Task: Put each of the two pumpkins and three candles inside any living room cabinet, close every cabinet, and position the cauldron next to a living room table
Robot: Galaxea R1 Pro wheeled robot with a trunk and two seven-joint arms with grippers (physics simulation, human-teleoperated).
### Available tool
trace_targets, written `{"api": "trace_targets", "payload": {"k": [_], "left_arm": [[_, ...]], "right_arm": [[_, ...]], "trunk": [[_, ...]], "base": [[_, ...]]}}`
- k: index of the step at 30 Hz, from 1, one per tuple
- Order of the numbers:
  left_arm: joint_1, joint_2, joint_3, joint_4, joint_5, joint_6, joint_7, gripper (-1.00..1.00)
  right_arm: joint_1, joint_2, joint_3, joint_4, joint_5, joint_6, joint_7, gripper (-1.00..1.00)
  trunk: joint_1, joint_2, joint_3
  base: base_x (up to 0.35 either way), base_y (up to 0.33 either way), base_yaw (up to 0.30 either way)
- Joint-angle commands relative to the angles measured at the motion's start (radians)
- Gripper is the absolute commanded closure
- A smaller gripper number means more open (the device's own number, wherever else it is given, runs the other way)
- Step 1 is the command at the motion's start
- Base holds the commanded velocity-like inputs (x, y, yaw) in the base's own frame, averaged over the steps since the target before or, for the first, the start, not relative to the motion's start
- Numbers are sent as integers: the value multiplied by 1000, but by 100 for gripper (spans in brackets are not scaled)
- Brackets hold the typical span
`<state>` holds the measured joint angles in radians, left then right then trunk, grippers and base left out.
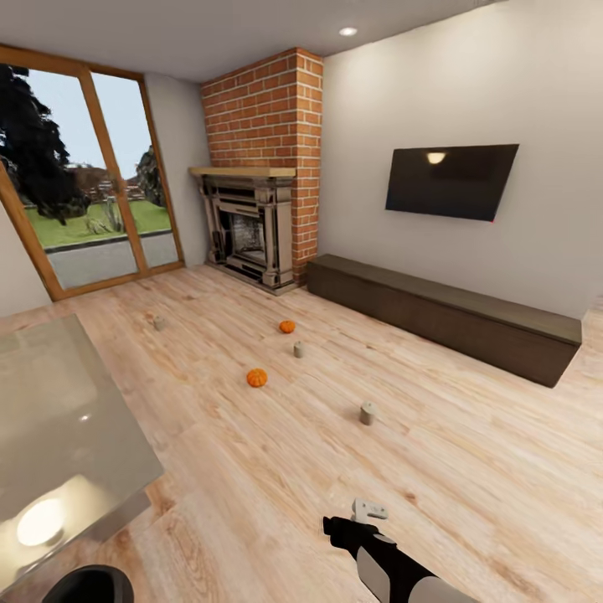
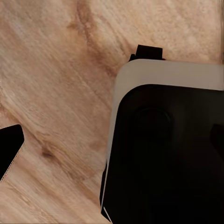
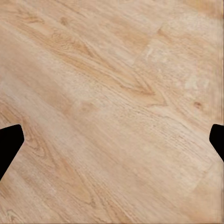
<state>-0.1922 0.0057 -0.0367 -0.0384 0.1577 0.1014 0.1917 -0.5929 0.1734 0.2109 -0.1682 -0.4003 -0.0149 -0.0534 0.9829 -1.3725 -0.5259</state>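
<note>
Cauldron [image 1: 88,584] cut off, perhaps beside table [image 1: 59,419].

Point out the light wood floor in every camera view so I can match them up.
Head view: the floor runs from the cabinet down to the picture's near edge.
Left wrist view: the floor lies beside a dark, pale-rimmed robot part.
Right wrist view: the floor spans the gap between the right gripper's dark fingertips.
Shared landmark: the pale plank grain itself.
</note>
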Motion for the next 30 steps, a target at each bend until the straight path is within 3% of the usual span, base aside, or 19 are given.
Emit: {"api": "trace_targets", "payload": {"k": [1,30], "left_arm": [[0,0,-5,-3,9,6,3,-100],[0,-1,-4,-3,11,6,-8,-100]], "right_arm": [[-1,0,9,0,-9,-2,-5,-100],[0,1,9,1,-9,-3,-6,-100]], "trunk": [[0,-1,0],[0,-1,14]], "base": [[0,0,-278],[0,0,-278]]}}
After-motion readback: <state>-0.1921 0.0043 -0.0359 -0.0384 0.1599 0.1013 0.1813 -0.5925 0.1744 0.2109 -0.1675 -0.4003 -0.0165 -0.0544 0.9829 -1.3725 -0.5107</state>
